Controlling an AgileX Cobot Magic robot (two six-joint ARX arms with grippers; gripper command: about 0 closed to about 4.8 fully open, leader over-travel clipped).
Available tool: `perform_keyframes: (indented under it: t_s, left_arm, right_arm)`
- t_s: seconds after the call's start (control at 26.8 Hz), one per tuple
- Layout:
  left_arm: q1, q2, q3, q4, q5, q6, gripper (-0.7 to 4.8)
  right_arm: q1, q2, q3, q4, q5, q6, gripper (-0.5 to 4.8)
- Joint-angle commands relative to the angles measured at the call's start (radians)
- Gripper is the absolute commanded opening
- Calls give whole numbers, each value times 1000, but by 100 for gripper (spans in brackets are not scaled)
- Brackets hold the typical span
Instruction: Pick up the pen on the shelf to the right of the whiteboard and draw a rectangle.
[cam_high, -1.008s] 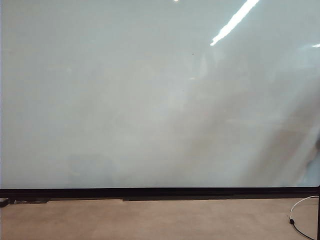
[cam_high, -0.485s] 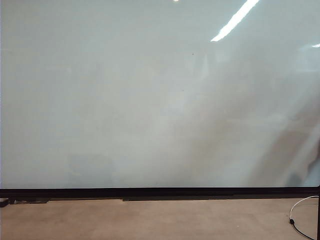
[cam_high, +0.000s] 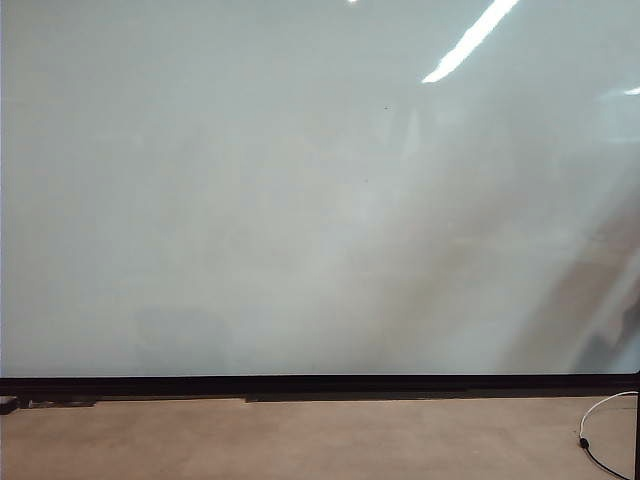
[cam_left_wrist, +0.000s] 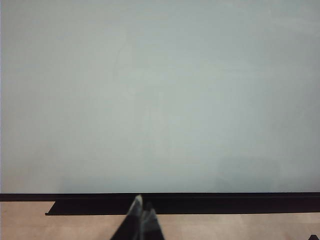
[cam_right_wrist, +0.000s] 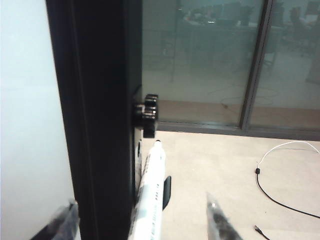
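The whiteboard (cam_high: 300, 200) fills the exterior view as a glossy pale sheet with a thin black lower edge; no rectangle is in view on it, and neither gripper shows there. In the right wrist view the pen (cam_right_wrist: 150, 195), white-barrelled with a black tip, lies along the board's black side frame (cam_right_wrist: 95, 125) on a small black shelf bracket (cam_right_wrist: 166, 192). My right gripper (cam_right_wrist: 141, 201) is open wide, with one finger on each side of the pen and frame, touching neither. My left gripper (cam_left_wrist: 142, 212) is shut and empty, low in front of the board (cam_left_wrist: 160, 100).
A black knob (cam_right_wrist: 146, 114) juts from the side frame just beyond the pen's tip. Beyond the frame are a beige floor, a glass wall (cam_right_wrist: 210, 60) and a loose cable (cam_right_wrist: 280, 175). The cable's white end (cam_high: 600, 415) lies below the board's right corner.
A dim brownish reflection at the board's right edge has slid down and to the right. The board and floor look the same.
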Motion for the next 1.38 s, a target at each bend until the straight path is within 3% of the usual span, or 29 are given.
perform_keyframes:
  t_s: [0.04, 0.75, 0.9, 1.38]
  left_arm:
    - [0, 0, 3, 6, 0, 4, -4]
    - [0, 0, 3, 6, 0, 4, -4]
    - [0, 0, 3, 6, 0, 4, -4]
    - [0, 0, 3, 6, 0, 4, -5]
  right_arm:
    - [0, 2, 6, 16, -8, 13, 324]
    - [0, 44, 42, 16, -50, 72, 304]
    - [0, 44, 42, 16, -51, 91, 269]
    - [0, 46, 55, -14, -53, 92, 269]
